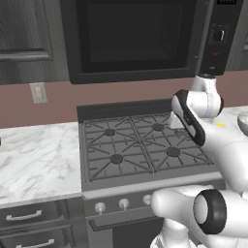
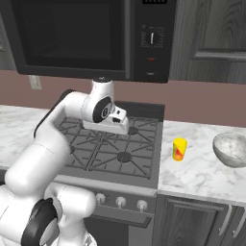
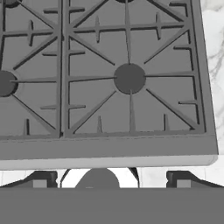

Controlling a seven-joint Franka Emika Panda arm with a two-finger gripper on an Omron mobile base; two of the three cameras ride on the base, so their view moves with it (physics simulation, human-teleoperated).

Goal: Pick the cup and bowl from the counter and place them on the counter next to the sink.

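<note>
- The two-finger gripper [image 3: 111, 179] of the white arm is held over the black gas stove top [image 2: 113, 144], pointed down at its grates; its two dark tips are seen standing far apart at the bottom of the hand view, with nothing between them.
- The small yellow tapered cup [image 2: 179, 149], marked red-orange on its side, is found upright on the white marble counter [image 2: 202, 173], off to the gripper's right, just past the stove's right edge.
- The wide round speckled grey-white bowl [image 2: 232, 149] is set further out the same way, beyond the cup and apart from it.
- The coming move is judged to turn on a sideways reach to the right; the cup is the nearer of the two things, and its long axis stands vertical.
- In the left base view the cup is mostly hidden behind the arm, with only a yellow sliver showing, and the bowl is cut off by the right edge.
- The fingers themselves are hidden by the wrist in both base views.
- Only a strip of marble is caught at the right edge of the hand view.
</note>
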